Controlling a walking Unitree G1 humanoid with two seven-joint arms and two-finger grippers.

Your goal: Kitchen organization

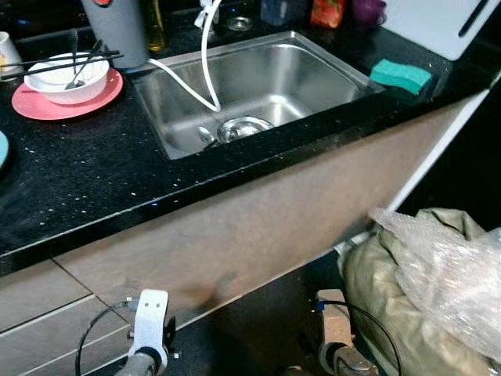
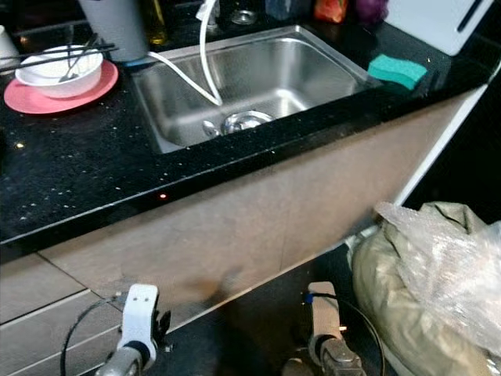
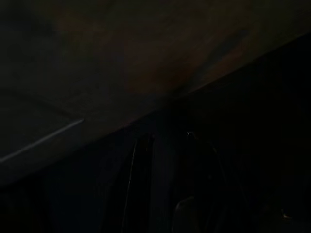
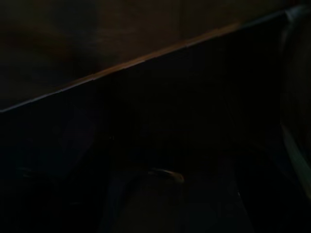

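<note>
Worktop: black speckled stone counter across the upper half of the head views, beige cabinet front below it.
Sink: rectangular stainless steel sink at 12 o'clock, round drain at its near end, white hose hanging into it.
Dishes: white bowl on a round pink plate at 10 o'clock, black chopsticks lying across the bowl; a grey cylindrical container just beside it.
Sponge: green rectangular sponge on the counter at 2 o'clock, right of the sink.
Bag: crumpled olive bag with clear plastic wrap at 4 o'clock, low beside the cabinet.
Left arm: moving at 7 o'clock; cannot tell whether its fingers are apart or together.
Right arm: moving at 5 o'clock; likewise cannot tell.
Wrist views: very dark.
</note>
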